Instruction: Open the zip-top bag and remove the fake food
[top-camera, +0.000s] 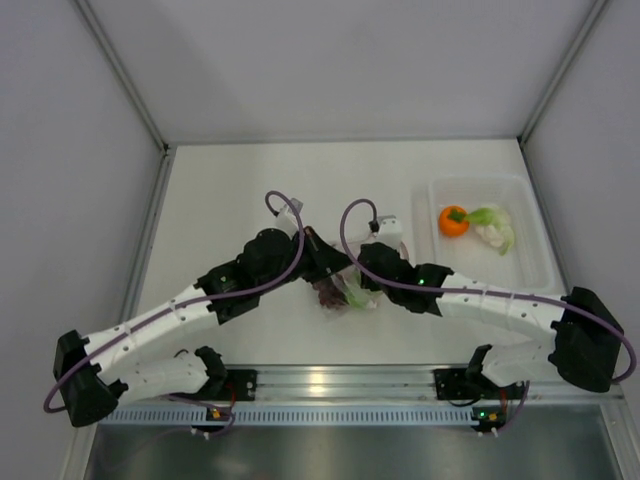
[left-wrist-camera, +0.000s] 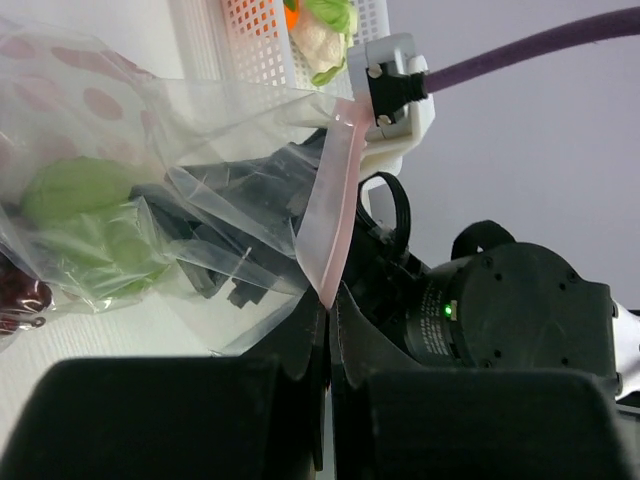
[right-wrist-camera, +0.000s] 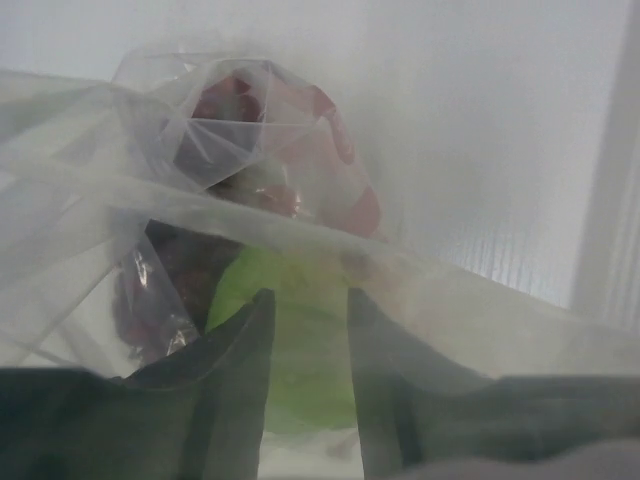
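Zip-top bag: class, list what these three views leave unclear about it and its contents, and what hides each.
- Top view: the mouth of the zip-top bag is hidden under both wrists.
- Left wrist view: the grape bunch is cut off by the left edge.
- Right wrist view: crinkled plastic blurs whether the right gripper touches the green apple.

One zip-top bag (left-wrist-camera: 230, 120) is in view, one white basket (top-camera: 535, 265) at the right of the top view, and two claws at the bag: the left claw (left-wrist-camera: 328, 312) and the right claw (right-wrist-camera: 306, 312). Food pieces total four, one of each kind: one orange fruit (top-camera: 453, 221) and one leafy vegetable (top-camera: 495, 228) in the basket, one green apple (right-wrist-camera: 300, 350) and one grape bunch (right-wrist-camera: 165, 275) in the bag.
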